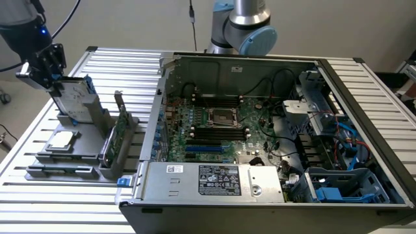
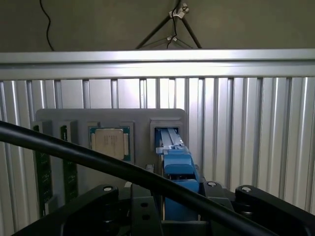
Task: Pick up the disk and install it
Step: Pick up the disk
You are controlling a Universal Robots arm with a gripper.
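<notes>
Disk [image 1: 73, 99]: silver-grey metal w/ white label and blue plastic frame. It stands upright in a grey holder [image 1: 97, 114] on the counter [image 1: 52, 204], at the exterior view's left. Gripper [image 1: 53, 83] sits at its top edge; can't tell if the jaws clamp it. Wrist view gives the disk edge-on, blue frame facing the camera, plus a chip [image 2: 110, 142]. Exterior view adds the label side and an open PC case [image 1: 260, 122].

Plain wall [image 1: 130, 24], slatted metal table [image 1: 65, 214]

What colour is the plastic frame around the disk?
Blue. The plastic frame around the disk shows best in the wrist view.
</notes>
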